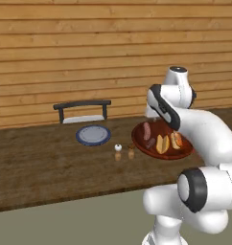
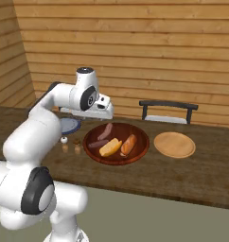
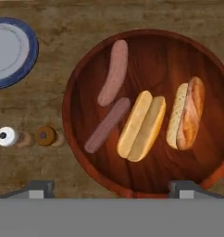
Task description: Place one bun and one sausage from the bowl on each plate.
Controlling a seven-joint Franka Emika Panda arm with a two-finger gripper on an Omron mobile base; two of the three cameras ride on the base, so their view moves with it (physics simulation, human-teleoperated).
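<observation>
Wooden planks cover the wall behind a long dark desk [image 1: 41, 162]. From the left base view, the blue-grey plate [image 1: 93, 135] lies bare to the left of the bowl [image 1: 139, 144], and two small shakers [image 1: 118, 148] stand between them. A dark chair [image 1: 83, 111] waits behind the plate. The white arm bends over the bowl and hides part of it.

From the right base view, the bowl [image 2: 141, 152] holds two sausages [image 2: 106, 131] and two buns [image 2: 110, 147]. The tan-orange plate [image 2: 174, 144] lies just beside it on the right, also bare. The hand hangs above the bowl's left rim.

From the hand view, the camera looks straight down. The two finger tips [image 3: 36, 190] stand wide apart, so the jaws are released and hold nothing. The pink sausage [image 3: 113, 72] and the darker one [image 3: 107, 125] lie near each other at the left, the yellow bun [image 3: 141, 126] in the middle, the browner bun [image 3: 187, 114] at the right.

I judge the buns light and soft, easy to crush; a grip across the narrow middle seems best. The sausages look smooth and round, so they may slip or roll; also take them at mid-length.
</observation>
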